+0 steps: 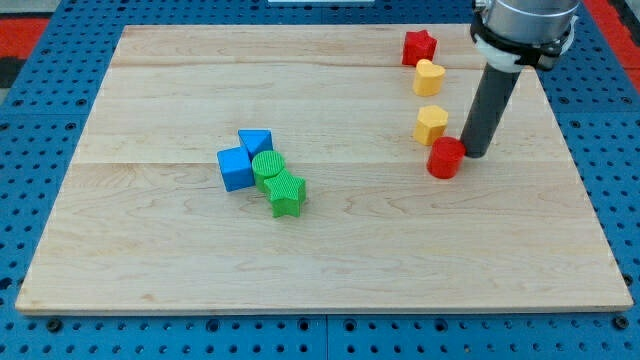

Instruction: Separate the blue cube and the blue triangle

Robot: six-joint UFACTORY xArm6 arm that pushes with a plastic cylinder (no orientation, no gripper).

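Note:
The blue cube and the blue triangle sit touching each other left of the board's centre, the triangle just above and right of the cube. A green cylinder touches both, with a green star right below it. My tip is far to the right of the blue blocks, right beside a red cylinder on its right side.
A yellow hexagonal block sits just above the red cylinder. A yellow heart and a red star stand near the view's top right. The wooden board lies on a blue pegboard.

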